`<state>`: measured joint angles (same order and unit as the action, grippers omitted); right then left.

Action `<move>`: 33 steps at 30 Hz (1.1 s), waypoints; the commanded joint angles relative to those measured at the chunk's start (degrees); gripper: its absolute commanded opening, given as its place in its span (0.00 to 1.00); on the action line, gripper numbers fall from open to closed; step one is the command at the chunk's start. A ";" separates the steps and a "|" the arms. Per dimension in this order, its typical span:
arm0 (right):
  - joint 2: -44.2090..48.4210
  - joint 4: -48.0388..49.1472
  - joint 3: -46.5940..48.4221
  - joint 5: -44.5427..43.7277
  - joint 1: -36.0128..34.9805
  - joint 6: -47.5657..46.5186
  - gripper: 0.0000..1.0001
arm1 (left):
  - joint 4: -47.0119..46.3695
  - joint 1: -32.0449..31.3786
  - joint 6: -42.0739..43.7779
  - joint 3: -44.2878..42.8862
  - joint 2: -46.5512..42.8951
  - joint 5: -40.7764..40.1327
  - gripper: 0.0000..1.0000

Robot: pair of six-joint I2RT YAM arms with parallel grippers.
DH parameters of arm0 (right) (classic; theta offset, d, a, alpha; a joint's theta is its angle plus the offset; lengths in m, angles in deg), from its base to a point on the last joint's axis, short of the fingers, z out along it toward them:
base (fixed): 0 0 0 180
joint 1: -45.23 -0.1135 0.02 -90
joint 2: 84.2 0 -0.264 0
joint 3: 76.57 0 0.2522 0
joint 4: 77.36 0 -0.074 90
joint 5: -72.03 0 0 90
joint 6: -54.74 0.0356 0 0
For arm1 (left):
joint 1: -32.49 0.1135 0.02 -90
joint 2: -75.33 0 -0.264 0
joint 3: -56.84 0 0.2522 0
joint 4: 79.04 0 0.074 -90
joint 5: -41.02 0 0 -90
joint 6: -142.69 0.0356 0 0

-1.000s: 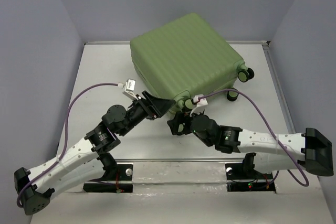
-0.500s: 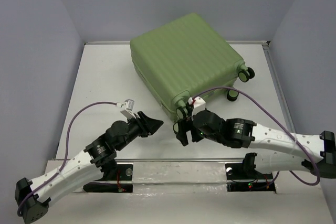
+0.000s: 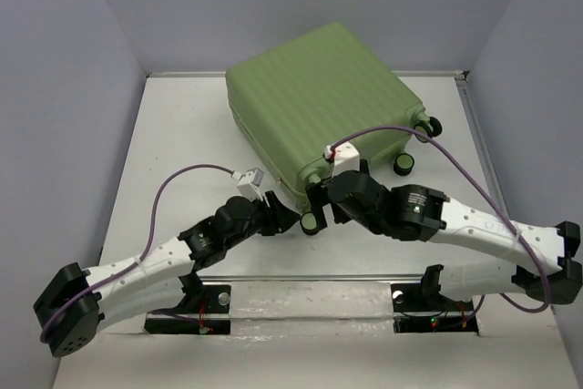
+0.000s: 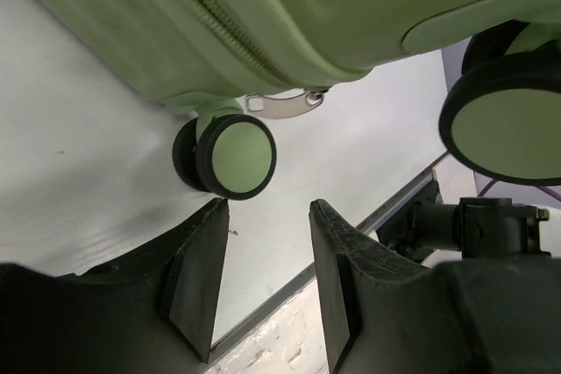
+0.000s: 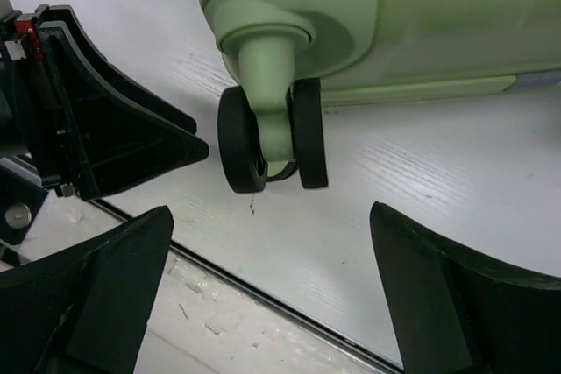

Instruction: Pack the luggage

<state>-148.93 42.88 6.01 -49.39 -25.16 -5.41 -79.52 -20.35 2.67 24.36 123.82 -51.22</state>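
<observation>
Overhead, luggage point(image 3: 319, 102): shut, lying flat and askew on the far middle of the desk point(image 3: 182, 134), ribbed shell up.
Overhead, wheels: two at the right corner; one wheel point(image 3: 312, 222) at the near corner, black with a green hub.
Overhead, left end effector point(image 3: 281, 220): low over the desk, just left of the wheel; its gap cannot be read from up here.
Overhead, right end effector point(image 3: 321, 204): at the near corner of the luggage, just beyond the wheel; its fingers are spread apart.
Left wrist, left end effector point(image 4: 267, 278): fingers point(image 4: 197, 278) stand a narrow gap apart, with nothing but bare desk between them.
Left wrist, wheel point(image 4: 235, 157): upright under the shell edge, ahead of the gap and apart from both fingers.
Left wrist, zipper point(image 4: 223, 32): runs along the shell seam, meshed where it shows; its metal pull point(image 4: 282, 104) hangs just above the wheel.
Left wrist, second wheel point(image 4: 508, 124): at the right edge, large in frame.
Right wrist, right end effector point(image 5: 272, 216): fingers point(image 5: 114, 286) spread wide, holding nothing.
Right wrist, wheel point(image 5: 238, 151): a twin caster on a green stem under the luggage point(image 5: 394, 15) corner, held up off the desk ahead of the gap and touching neither finger.
Right wrist, left end effector point(image 5: 131, 142): a black wedge at the left, tip just beside the wheel; contact cannot be told.
</observation>
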 commanded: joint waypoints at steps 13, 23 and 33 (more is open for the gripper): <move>-16.74 3.81 7.82 -3.29 7.55 -10.94 0.88 | -8.79 -4.64 4.14 -8.78 11.18 -7.86 0.50; -19.65 5.47 8.62 -1.20 7.55 -11.91 0.07 | -10.64 -13.07 3.96 -13.00 18.92 -33.76 0.49; -15.43 14.00 5.71 11.73 6.93 -13.50 0.07 | -2.12 -19.05 -0.08 -20.21 27.00 -52.84 0.50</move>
<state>-166.88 47.54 10.40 -43.80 -17.09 -17.56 -83.17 -37.01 4.09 9.52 149.48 -89.74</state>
